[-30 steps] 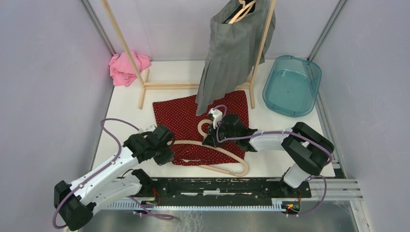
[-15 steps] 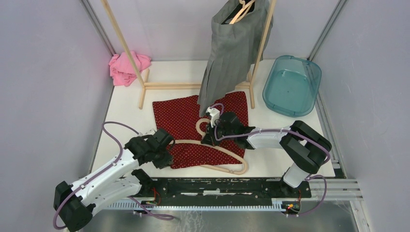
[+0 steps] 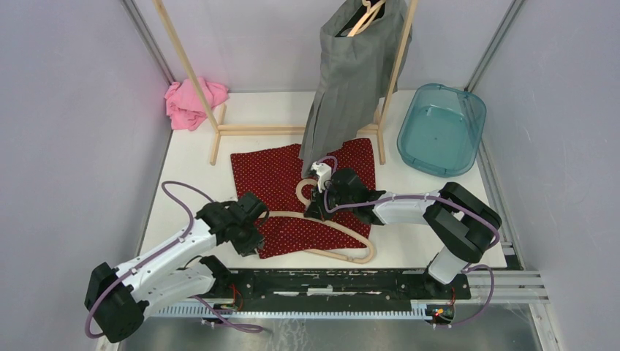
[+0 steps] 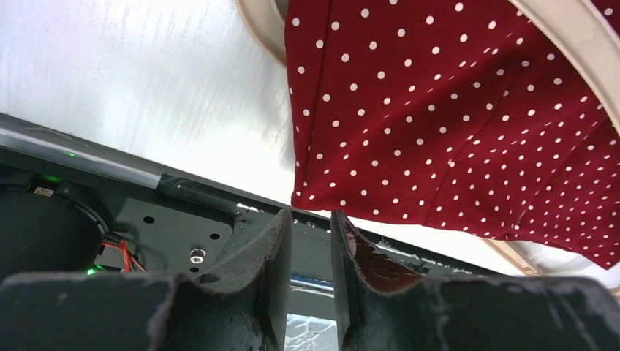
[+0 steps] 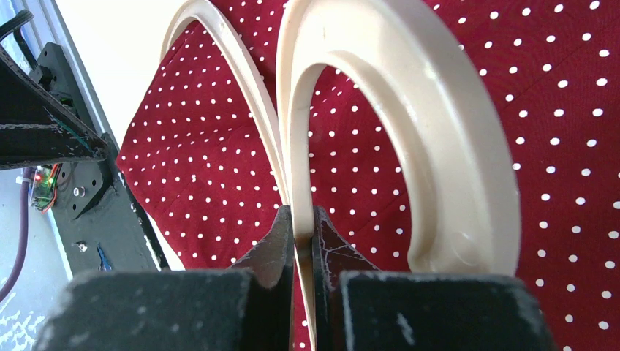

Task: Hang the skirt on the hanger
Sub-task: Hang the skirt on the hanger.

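Observation:
The red white-dotted skirt (image 3: 285, 183) lies flat on the table with the cream hanger (image 3: 365, 241) resting on it. Its near hem is drawn over part of the hanger's lower bar. My right gripper (image 3: 316, 208) is shut on the hanger's thin neck, just below the hook. In the right wrist view the hanger (image 5: 439, 131) curves over the skirt (image 5: 219, 161), pinched at my right gripper (image 5: 302, 216). My left gripper (image 4: 311, 216) is open with nothing between its fingers. The skirt's near left corner (image 4: 453, 110) lies just beyond its tips. From above, my left gripper (image 3: 252, 245) sits at that corner.
A grey skirt (image 3: 351, 80) hangs on a hanger from the wooden rack (image 3: 190, 69) at the back. A pink cloth (image 3: 191, 102) lies behind the rack's left post. A teal tub (image 3: 441, 128) stands at the back right. The black rail (image 3: 329, 281) borders the table's near edge.
My left gripper has opened and let go of the skirt's near corner, which now lies closer to the table's near edge. The right gripper has stayed shut on the hanger.

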Tool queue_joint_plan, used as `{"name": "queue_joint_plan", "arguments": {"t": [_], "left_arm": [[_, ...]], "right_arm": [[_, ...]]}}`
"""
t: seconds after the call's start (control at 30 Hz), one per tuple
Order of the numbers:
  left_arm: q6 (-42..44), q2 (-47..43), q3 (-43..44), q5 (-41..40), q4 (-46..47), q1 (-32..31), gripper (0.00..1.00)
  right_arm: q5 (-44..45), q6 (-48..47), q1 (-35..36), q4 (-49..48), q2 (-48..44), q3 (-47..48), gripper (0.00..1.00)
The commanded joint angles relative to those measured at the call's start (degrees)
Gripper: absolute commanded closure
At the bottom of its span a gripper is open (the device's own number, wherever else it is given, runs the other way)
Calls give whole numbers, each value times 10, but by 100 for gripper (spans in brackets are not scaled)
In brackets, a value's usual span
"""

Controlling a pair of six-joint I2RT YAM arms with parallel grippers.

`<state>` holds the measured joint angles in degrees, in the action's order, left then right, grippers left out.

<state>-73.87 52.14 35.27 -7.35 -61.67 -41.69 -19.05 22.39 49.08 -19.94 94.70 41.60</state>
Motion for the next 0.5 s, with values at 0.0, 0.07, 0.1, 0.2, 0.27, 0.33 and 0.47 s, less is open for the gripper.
{"name": "queue_joint_plan", "arguments": {"t": [0.0, 0.07, 0.1, 0.2, 0.27, 0.33, 0.47], "left_arm": [[1, 12, 20, -2, 1, 1, 67], [-6, 16, 24, 2, 15, 1, 67], [-9, 17, 26, 2, 23, 1, 67], [-14, 19, 32, -3, 43, 1, 66], [-15, 28, 28, -6, 51, 1, 65], [-14, 41, 20, -4, 64, 1, 65], [-16, 58, -6, -3, 97, 0, 66]], "right_arm": [[20, -30, 0, 36, 7, 11, 99], [18, -28, 0, 34, 8, 11, 99], [17, -28, 0, 33, 9, 11, 99], [14, -27, 0, 32, 11, 11, 99], [12, -27, 1, 32, 12, 13, 99], [12, -27, 0, 32, 13, 14, 99], [11, -25, 0, 30, 14, 14, 99]]}}
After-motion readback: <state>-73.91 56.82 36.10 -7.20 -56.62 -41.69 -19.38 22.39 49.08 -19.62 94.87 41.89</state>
